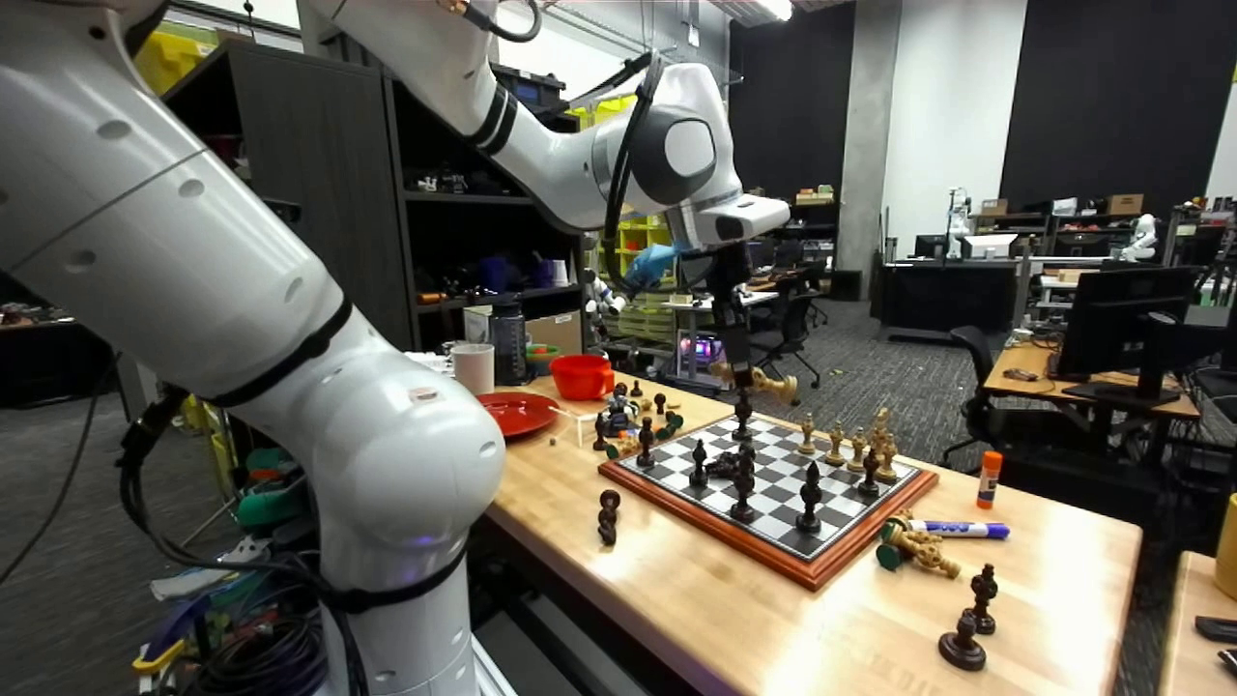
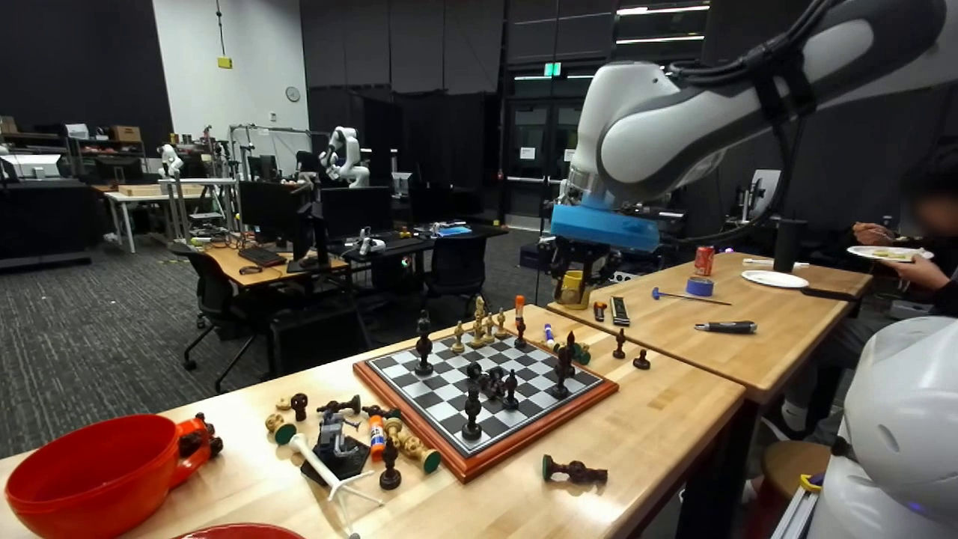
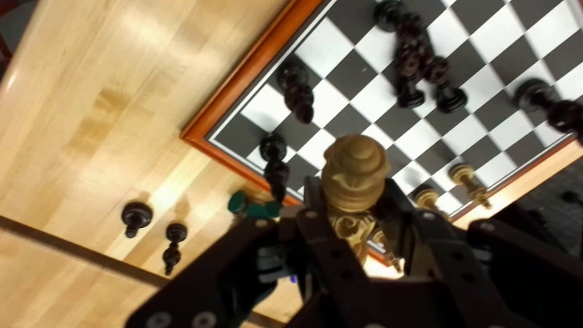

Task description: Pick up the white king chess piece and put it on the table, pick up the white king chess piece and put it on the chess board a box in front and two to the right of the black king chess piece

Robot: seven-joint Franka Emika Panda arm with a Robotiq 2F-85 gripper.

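My gripper (image 3: 354, 191) is clamped on what I take for the white king (image 1: 773, 384) (tipped nearly sideways), higher than the chess board (image 3: 252, 70). To place it well, I'd turn its base down, skirt the board's standing black pieces (image 1: 810, 501), and let go only once it sits flat.

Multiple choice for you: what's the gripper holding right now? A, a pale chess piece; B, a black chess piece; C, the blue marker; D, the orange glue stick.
A: the wrist view shows a pale chess piece clamped in the gripper, and an exterior view shows it held up off the board.
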